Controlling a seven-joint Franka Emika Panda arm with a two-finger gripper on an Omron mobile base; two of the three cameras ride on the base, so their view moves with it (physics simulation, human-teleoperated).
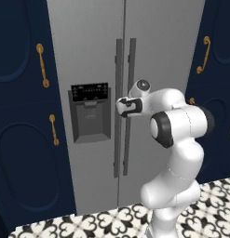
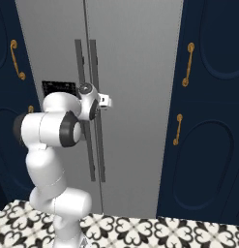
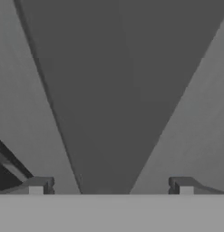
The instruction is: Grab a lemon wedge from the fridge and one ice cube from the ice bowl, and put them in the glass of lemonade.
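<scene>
In the left base view, one fridge (image 1: 98, 56) is standing in the middle, tall and grey, with two closed doors. Two dark vertical bar handles (image 1: 119, 107) are running side by side at the seam, and one black dispenser panel (image 1: 90, 114) is sitting on the left door. Navy cabinets (image 1: 18, 116) are standing on both sides; I am counting two brass handles (image 1: 41, 65) on the left one. The white arm (image 1: 174, 153) is rising from the lower right, and the hand (image 1: 122, 106) is reaching to the bar handles at the height of the dispenser. A patterned black and white floor (image 1: 88, 225) is lying below.

In the right base view, the fridge (image 2: 140, 97) is filling the middle, doors closed, and the hand (image 2: 104, 101) is at the two bar handles (image 2: 95, 111). The right cabinet (image 2: 213, 121) is carrying two brass handles (image 2: 187, 64).

In the hand view, the two fingertips (image 3: 40, 186) are standing wide apart, with one dark bar handle (image 3: 118, 99) between them, not pinched.
</scene>
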